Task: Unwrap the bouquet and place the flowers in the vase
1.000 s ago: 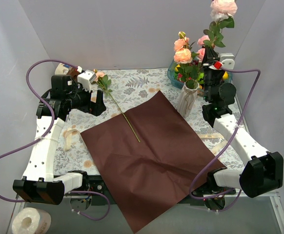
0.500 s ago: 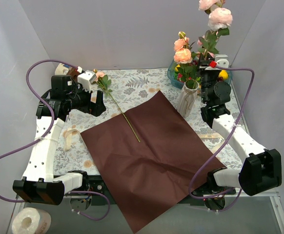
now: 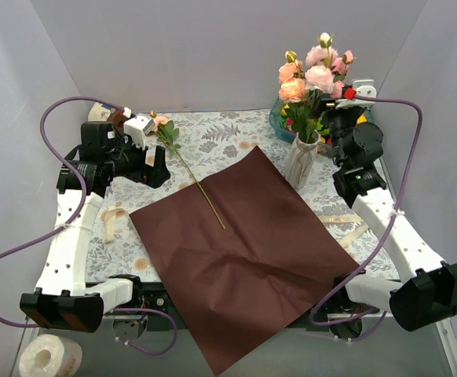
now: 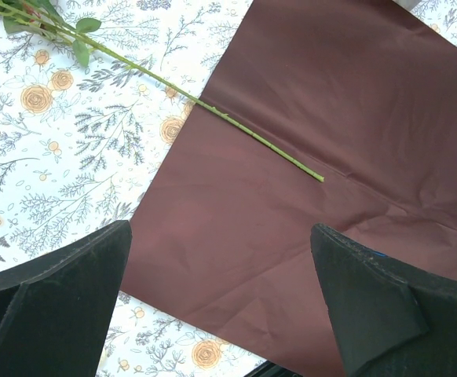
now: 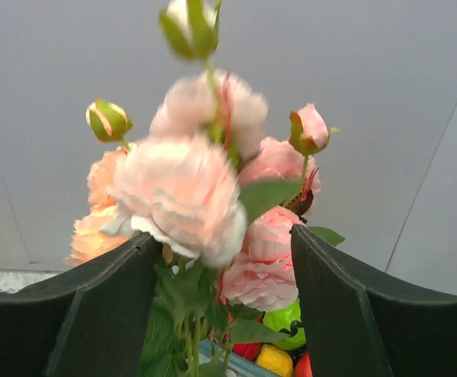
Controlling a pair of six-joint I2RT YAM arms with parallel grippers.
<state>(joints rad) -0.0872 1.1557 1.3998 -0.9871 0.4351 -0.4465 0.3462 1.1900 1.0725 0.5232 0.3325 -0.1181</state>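
**Roses in vase, one lying**

A floral tablecloth (image 3: 221,133) is seen from above under spread dark red paper (image 3: 244,251); the flowers (image 3: 311,75) stand in the vase (image 3: 301,161), half hiding a blue bowl (image 3: 276,118). From the left wrist, the raised left gripper (image 4: 221,314) is shown wide apart above one rose (image 4: 213,106), its bloom cut off. From the right wrist, the right gripper (image 5: 221,314) is parted around blurred blooms.

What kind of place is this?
Probably a robot test booth, not a home: plain grey walls close in a small table, with a left arm and a right arm bolted at its near edge.
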